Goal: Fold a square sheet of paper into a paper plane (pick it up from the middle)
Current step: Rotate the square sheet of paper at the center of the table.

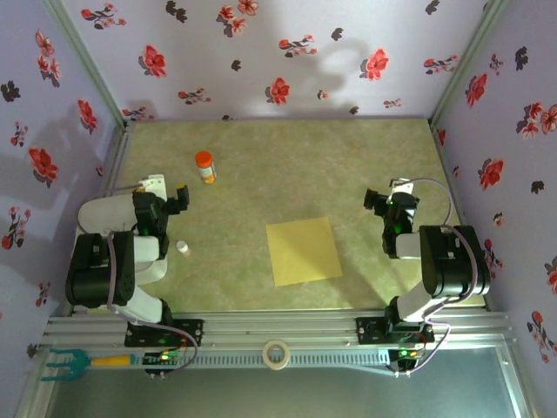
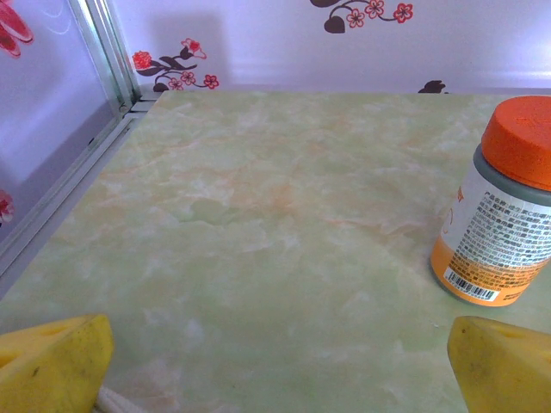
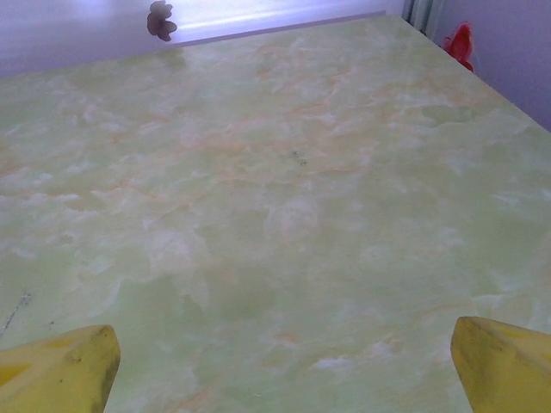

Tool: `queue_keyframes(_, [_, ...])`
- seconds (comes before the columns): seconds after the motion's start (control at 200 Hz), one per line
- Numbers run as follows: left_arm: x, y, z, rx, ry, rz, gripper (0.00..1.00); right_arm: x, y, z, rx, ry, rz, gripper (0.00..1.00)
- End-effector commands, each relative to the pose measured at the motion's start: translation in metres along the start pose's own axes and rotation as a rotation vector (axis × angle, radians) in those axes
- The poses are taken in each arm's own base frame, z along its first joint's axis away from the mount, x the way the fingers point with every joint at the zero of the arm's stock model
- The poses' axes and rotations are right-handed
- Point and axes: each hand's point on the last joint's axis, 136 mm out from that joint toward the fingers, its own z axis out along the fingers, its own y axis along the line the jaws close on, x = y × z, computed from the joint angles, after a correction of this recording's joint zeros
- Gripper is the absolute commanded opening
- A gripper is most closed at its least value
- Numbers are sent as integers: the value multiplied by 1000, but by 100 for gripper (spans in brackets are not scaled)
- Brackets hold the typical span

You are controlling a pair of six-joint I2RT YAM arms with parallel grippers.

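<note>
The square sheet of paper [image 1: 304, 251] lies flat, lower centre of the table [image 1: 261, 157], between the left tool [image 1: 165, 197] and right tool [image 1: 389, 195], both wide open and empty. An orange-capped bottle [image 1: 204, 166] stands upper left.

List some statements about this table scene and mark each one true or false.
1. The flat yellow square sheet of paper lies on the green marbled table, touched by neither arm. True.
2. The left end effector is shut on the sheet. False: it is open and empty, off to the side of the sheet.
3. The small orange-capped labelled bottle stands upright. True.
4. The bottle stands on the sheet. False: it stands on bare table, apart from the paper.
5. The right end effector is open. True.
</note>
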Motion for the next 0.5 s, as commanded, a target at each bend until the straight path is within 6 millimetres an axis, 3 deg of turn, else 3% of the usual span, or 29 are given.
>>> queue_keyframes(0.0, [18, -5, 2, 36, 72, 7, 100, -7, 2, 2, -12, -14, 7, 99])
queue_keyframes(0.495, [12, -8, -11, 49, 9, 9, 100, -11, 9, -4, -50, -39, -22, 99])
